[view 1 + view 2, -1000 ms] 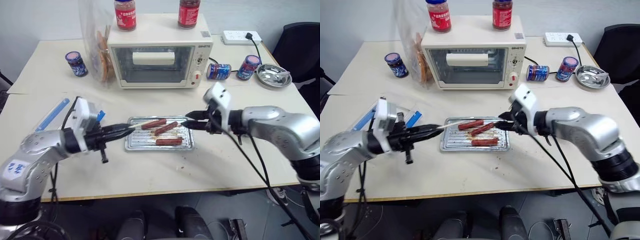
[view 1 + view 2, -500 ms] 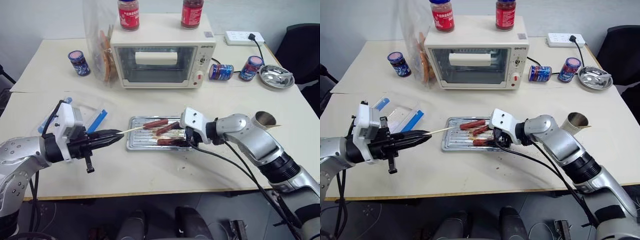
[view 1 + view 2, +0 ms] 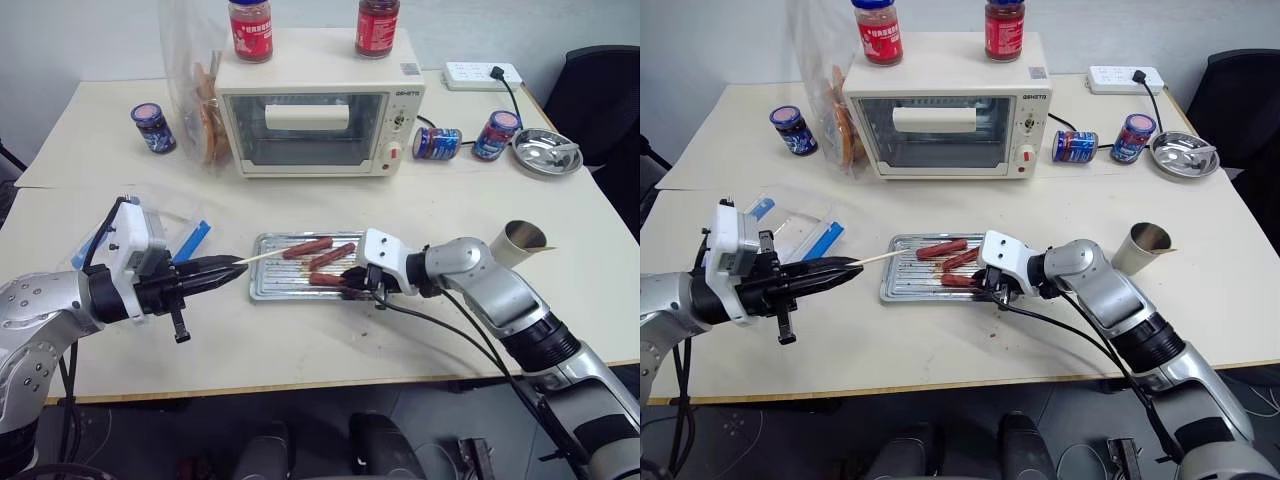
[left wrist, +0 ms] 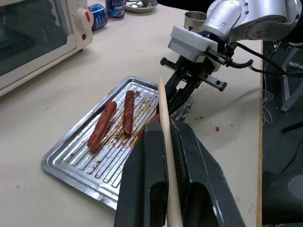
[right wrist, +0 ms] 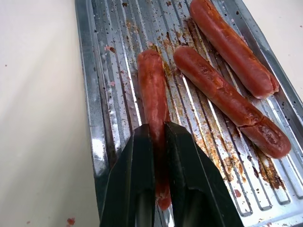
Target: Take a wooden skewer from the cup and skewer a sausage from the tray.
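Your right gripper (image 5: 158, 142) pinches the nearest sausage (image 5: 152, 90) in the tray (image 5: 92, 123).
Your left gripper (image 3: 232, 270), fingers clenched on the wooden skewer (image 3: 265, 257), hovers off the tray's left rim; bare worktop (image 3: 300, 340) lies in front.

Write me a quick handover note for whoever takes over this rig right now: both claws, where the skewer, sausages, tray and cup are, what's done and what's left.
Left claw: shut on a skewer, tip pointing toward the tray, short of the sausages.
Right claw: closed on the near sausage, which lies on the tray.
The other two sausages lie loose on the tray.
Cup: on the table to the robot's right, beyond the right arm.
Done: skewer taken from the cup, sausage gripped.
Left: bring skewer and sausage together and push the point in along its length.
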{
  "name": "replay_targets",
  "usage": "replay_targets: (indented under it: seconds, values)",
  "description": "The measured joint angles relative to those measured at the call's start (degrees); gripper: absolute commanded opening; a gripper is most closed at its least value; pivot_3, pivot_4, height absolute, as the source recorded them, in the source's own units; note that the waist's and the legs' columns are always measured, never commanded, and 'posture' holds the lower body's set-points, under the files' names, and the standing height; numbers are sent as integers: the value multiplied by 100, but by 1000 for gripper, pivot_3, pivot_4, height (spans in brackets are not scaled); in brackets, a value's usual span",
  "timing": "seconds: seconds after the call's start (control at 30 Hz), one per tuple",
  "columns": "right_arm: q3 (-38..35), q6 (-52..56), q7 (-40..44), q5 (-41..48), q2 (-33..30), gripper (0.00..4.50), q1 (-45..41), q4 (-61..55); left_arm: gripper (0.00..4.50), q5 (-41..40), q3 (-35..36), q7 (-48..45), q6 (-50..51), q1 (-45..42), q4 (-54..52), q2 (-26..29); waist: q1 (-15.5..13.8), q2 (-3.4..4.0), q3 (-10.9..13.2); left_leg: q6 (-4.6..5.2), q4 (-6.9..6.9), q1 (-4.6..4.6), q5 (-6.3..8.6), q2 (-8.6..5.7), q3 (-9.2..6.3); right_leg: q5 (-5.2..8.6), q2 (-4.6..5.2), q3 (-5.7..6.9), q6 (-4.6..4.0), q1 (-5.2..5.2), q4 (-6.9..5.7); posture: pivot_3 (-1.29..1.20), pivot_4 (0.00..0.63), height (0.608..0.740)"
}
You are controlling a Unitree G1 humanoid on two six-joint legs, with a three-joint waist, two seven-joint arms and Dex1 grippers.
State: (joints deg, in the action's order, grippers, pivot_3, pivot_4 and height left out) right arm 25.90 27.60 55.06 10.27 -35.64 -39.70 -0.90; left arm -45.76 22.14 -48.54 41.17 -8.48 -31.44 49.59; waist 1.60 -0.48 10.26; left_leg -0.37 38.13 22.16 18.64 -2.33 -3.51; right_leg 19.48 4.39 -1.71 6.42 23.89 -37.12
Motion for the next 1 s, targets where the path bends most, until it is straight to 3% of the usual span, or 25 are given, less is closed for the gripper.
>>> replay_targets:
  seconds: [0.13, 0.23, 0.63, 0.83, 1.0]
  values:
    - [-89, 70, 9, -27, 65, 914, 41, 9, 0, 1, -66, 28, -3, -29, 21, 0, 0, 0, 0, -1, 0, 0, -1, 0, 0, 0, 0, 0, 0, 0, -2, 0, 150, 740]
    - [-90, 117, 8, -136, 71, 1673, 83, 57, 0, 2, -84, 36, -6, -43, 29, 0, -3, 0, 0, -1, 0, 1, -1, -1, 0, 0, 0, 0, 0, 1, -1, 0, 150, 740]
    - [-138, 127, 47, -257, 285, 1673, 77, 98, 0, 22, -200, 38, -21, -210, 61, 0, 1, 0, 0, -2, 1, 0, -1, -1, 0, 0, 0, 0, 0, 2, -6, 0, 150, 740]
    - [-152, 247, 111, -254, 335, 373, 78, 96, 0, 48, -251, 31, -58, -222, 77, 0, 1, 0, 0, -2, 2, 0, -1, -2, 0, 0, 0, 0, 0, 2, -10, 0, 150, 740]
    - [-184, 392, 152, -244, 331, 373, 80, 30, 0, 75, -263, 22, -74, -262, 114, 0, -2, 0, 0, -2, 4, 0, -1, -2, 0, 0, 0, 1, 0, 2, -13, 0, 150, 740]
